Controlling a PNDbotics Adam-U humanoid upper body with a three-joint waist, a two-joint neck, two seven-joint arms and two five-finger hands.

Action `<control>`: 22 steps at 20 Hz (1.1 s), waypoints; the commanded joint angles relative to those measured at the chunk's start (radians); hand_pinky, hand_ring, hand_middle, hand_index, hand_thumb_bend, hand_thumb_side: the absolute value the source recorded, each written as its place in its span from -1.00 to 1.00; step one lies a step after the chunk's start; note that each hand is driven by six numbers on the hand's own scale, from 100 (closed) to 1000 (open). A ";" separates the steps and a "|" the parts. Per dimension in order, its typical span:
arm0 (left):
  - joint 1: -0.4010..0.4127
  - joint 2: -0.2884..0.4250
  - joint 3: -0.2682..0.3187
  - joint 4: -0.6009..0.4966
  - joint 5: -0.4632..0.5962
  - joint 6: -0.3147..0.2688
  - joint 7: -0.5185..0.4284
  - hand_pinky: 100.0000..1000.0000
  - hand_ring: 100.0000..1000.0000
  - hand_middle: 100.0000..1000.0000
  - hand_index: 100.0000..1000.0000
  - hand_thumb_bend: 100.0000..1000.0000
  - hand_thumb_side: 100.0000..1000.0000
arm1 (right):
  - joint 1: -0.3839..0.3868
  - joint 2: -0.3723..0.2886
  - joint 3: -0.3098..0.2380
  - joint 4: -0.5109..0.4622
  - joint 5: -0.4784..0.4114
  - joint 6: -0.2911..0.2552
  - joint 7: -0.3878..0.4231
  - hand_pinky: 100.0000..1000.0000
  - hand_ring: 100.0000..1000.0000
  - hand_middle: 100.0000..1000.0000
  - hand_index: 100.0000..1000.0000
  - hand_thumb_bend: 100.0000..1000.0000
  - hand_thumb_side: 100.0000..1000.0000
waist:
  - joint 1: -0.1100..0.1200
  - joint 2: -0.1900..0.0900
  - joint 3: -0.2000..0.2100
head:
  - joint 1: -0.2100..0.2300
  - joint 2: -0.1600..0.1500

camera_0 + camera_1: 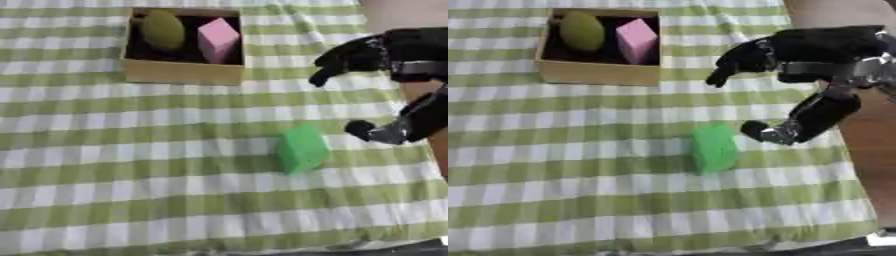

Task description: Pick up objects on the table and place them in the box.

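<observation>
A green block (302, 148) lies on the green-and-white checked cloth, right of the middle. My right hand (798, 55) hangs over the cloth just to the block's right and a little beyond it. Its fingers (732, 62) are spread to the left and its thumb (767, 132) points left beside the block, apart from it, holding nothing. The cardboard box (182, 72) stands at the far left-centre. Inside it are an olive-green oval thing (163, 29) and a pink block (218, 39). My left hand shows in neither view.
The checked cloth (131, 165) covers the table. Its right edge gives way to bare brown wood (872, 150) under my right arm. The cloth's front edge runs along the bottom of both views.
</observation>
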 commanded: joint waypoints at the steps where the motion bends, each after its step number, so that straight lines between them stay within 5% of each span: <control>1: -0.012 0.016 0.005 -0.015 0.004 0.003 -0.002 0.55 0.66 0.63 0.86 -1.00 0.07 | -0.014 0.000 -0.008 0.015 -0.009 0.031 0.023 0.97 0.93 0.54 0.84 -0.21 -0.32 | -0.012 -0.015 0.000 | -0.002 0.005; 5: -0.013 0.015 0.005 -0.015 0.004 0.005 -0.002 0.55 0.66 0.63 0.86 -1.00 0.07 | -0.007 0.023 -0.009 0.026 -0.001 0.047 0.038 0.98 0.93 0.56 0.85 -0.22 -0.02 | -0.012 -0.014 0.000 | -0.003 0.005; 22: -0.003 0.000 0.009 -0.015 0.010 0.008 -0.005 0.54 0.66 0.62 0.83 -1.00 0.08 | 0.027 0.144 0.002 0.127 0.156 -0.038 0.052 0.97 0.95 0.64 0.86 -0.21 -0.13 | -0.011 -0.009 0.005 | -0.015 0.005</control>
